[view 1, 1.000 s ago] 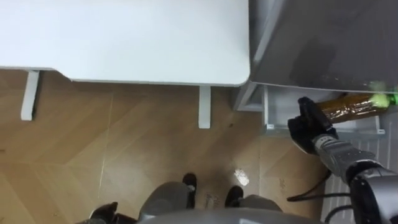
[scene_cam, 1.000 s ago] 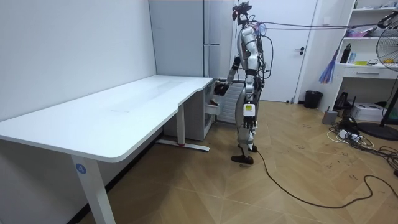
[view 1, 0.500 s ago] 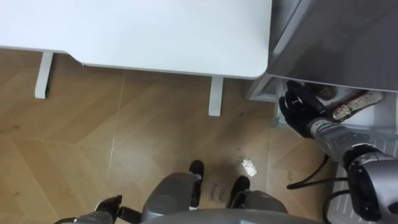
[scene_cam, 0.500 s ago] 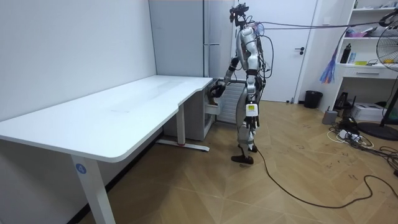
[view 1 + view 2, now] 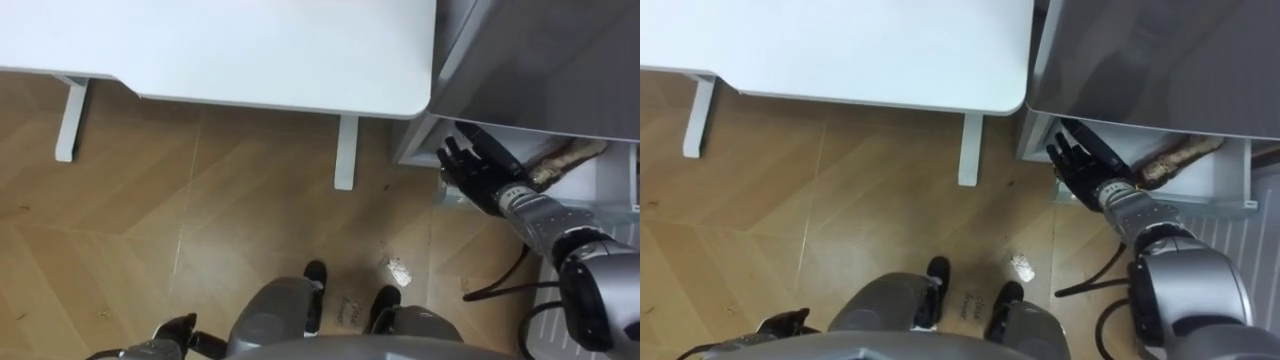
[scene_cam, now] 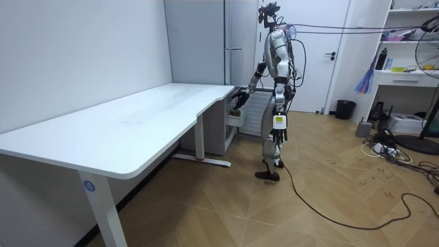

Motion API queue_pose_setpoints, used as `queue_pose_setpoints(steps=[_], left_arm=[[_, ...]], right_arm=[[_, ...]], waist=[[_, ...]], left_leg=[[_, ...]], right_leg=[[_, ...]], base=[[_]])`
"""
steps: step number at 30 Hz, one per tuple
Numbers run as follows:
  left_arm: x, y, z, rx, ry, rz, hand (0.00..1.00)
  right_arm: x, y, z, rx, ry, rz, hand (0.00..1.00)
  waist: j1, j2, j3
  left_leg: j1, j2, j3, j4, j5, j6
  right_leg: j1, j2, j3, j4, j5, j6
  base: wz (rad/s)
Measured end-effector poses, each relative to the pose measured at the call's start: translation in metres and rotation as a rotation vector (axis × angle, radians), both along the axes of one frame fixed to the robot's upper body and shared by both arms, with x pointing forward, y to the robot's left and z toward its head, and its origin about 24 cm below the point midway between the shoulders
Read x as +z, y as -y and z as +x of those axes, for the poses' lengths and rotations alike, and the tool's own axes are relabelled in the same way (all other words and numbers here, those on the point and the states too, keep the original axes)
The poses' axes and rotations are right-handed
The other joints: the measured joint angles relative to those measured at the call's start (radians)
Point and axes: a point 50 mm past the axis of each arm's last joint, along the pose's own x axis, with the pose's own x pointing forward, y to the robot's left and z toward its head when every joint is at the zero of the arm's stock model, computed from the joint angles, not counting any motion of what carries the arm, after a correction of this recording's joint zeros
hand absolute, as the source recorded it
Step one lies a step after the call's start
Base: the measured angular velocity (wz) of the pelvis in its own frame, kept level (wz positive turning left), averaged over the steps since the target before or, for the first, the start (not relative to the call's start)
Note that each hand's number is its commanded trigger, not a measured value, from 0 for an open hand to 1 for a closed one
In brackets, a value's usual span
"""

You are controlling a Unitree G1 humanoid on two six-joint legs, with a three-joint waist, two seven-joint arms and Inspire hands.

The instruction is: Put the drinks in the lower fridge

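The bread [image 5: 568, 158], brown, lies in the open drawer [image 5: 1212, 185] at the foot of the fridge [image 5: 540, 60]. It is at about 2 o'clock in the eye views, with its length running from 8 o'clock up towards 2 o'clock. No hand holds it.

The right hand [image 5: 478, 170] is at the bread's 9 o'clock, over the drawer's near corner. It is released, with fingers straight and spread, pointing towards 11 o'clock under the fridge's grey front. The bread's lower end comes close by the wrist; whether they touch cannot be told. The arm comes in from 4 o'clock.

The left hand [image 5: 172, 332] hangs low at 7 o'clock, beside the body; its state cannot be told.

The white desk [image 5: 250, 45] spans the view from 10 o'clock to 1 o'clock, its rounded corner just beside the fridge. One white leg [image 5: 347, 150] stands on the floor [image 5: 200, 220] at the hand's 9 o'clock. A small crumpled white scrap [image 5: 400, 268] lies on the wood at 5 o'clock, near the robot's feet.

In the room view the robot stands upright before the fridge at the desk's far end, its right arm reaching down and forward to the drawer.
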Motion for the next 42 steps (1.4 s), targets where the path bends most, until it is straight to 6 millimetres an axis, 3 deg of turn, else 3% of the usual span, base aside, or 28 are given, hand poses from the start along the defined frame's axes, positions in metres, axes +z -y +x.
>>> queue_pose_setpoints(steps=[6,10,15,24,29,32,42], left_arm=[[0.000,0.000,0.000,0.001,0.003,-0.003,0.00],[0.001,-0.001,0.001,0.001,0.015,0.000,0.00],[0.001,-0.003,0.002,0.002,0.021,0.003,0.00],[0.001,-0.007,-0.014,0.056,0.053,0.037,0.00],[0.001,-0.008,-0.021,0.058,0.072,0.058,0.00],[0.001,-0.009,-0.030,0.068,0.060,0.074,0.00],[0.002,-0.012,-0.050,0.080,0.021,0.122,0.00]], right_arm=[[0.000,0.001,0.000,0.001,0.003,-0.004,0.00],[-0.001,0.003,-0.003,-0.001,0.003,-0.010,0.00],[-0.004,0.009,-0.010,-0.005,-0.007,-0.027,0.00],[-0.028,0.020,-0.061,0.112,-0.125,-0.216,0.00],[-0.039,0.025,-0.085,0.136,-0.241,-0.318,0.00],[-0.038,0.028,-0.090,0.145,-0.256,-0.374,0.00],[-0.039,0.024,-0.095,0.111,-0.358,-0.486,0.00]], waist=[[-0.002,0.002,-0.0024],[-0.011,0.002,-0.0109],[-0.035,0.001,-0.0140],[-0.090,-0.019,-0.0350],[-0.122,-0.022,-0.0365],[-0.140,-0.024,-0.0364],[-0.146,-0.033,-0.0353]], left_leg=[[0.006,0.000,0.004,0.001,0.003,0.001],[0.008,0.000,0.002,0.001,0.003,0.001],[0.030,-0.001,0.001,-0.001,0.003,0.001],[0.133,-0.005,0.004,-0.043,0.003,0.002],[0.184,-0.004,0.004,-0.062,0.003,0.001],[0.212,-0.003,0.006,-0.075,0.002,0.001],[0.254,-0.002,0.020,-0.085,-0.001,0.000]], right_leg=[[0.003,0.000,0.008,0.002,0.000,0.000],[0.007,0.000,0.002,0.001,0.000,0.000],[0.039,-0.003,-0.011,-0.012,-0.001,0.002],[0.156,0.004,-0.017,-0.073,0.000,0.012],[0.217,0.006,-0.030,-0.106,0.001,0.011],[0.243,0.006,-0.029,-0.116,0.000,0.013],[0.281,0.003,-0.013,-0.121,-0.001,0.015]], base=[[-0.01],[0.01],[0.08],[0.04],[0.07],[0.00],[-0.02]])
